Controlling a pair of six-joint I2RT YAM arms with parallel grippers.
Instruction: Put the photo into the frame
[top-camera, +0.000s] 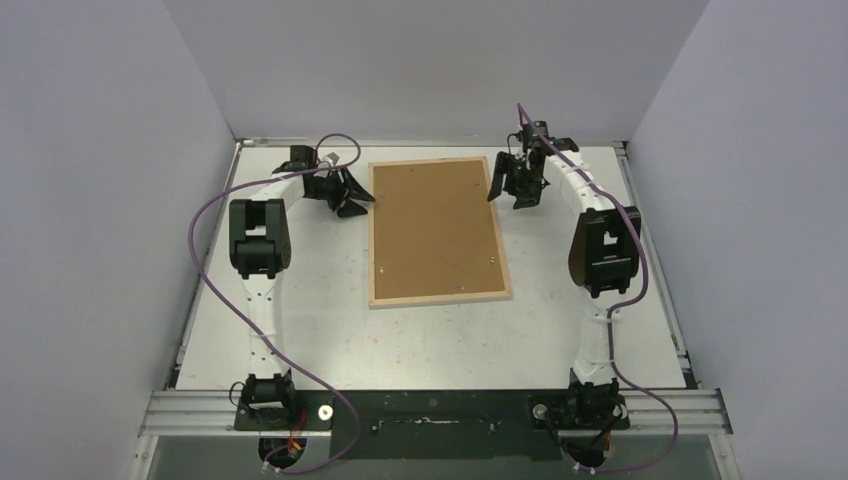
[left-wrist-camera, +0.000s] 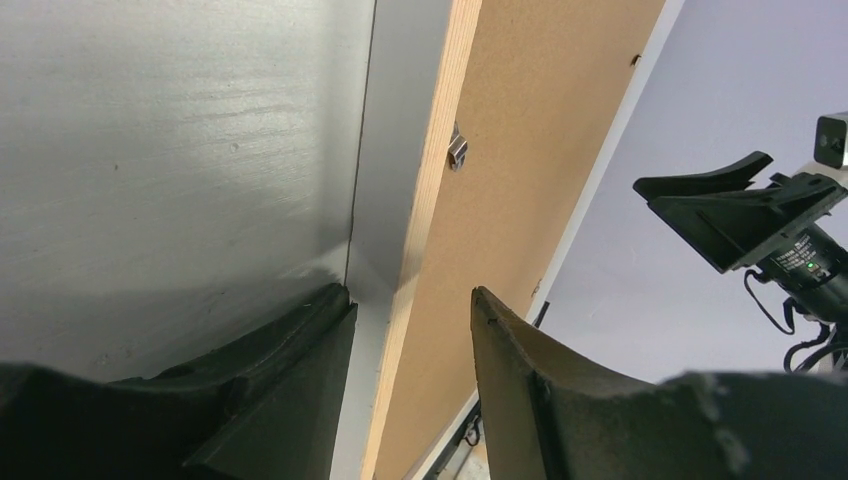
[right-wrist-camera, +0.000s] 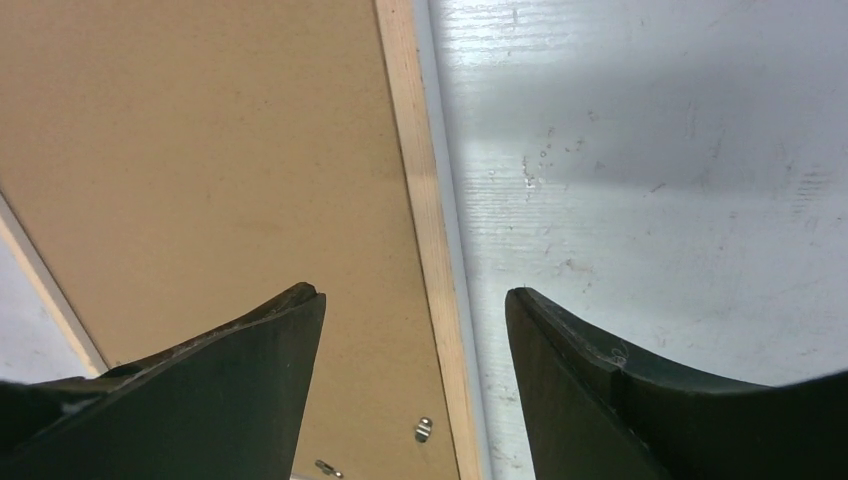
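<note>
Centrally we see the frame (top-camera: 440, 297) face down, backing board (top-camera: 437, 225) in; left claw (top-camera: 355, 197) and right claw (top-camera: 512, 190) flank it, released

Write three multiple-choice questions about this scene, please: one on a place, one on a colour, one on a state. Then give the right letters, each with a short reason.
1. Where is the large rectangular pale-wood picture frame?
A. leaning on the back wall
B. flat on the pale table
C. lifted off the table

2. What colour is the flat backing board that faces up inside it?
A. blue
B. green
C. brown

3. How are the left gripper and the right gripper?
A. both open
B. both shut
C. one open, one shut

Answers:
1 B: the top view shows it lying flat on the table.
2 C: the surface is plain brown inside the pale wood rim.
3 A: each wrist view shows a wide gap between the fingers, with a long edge of the frame in that gap.
</note>
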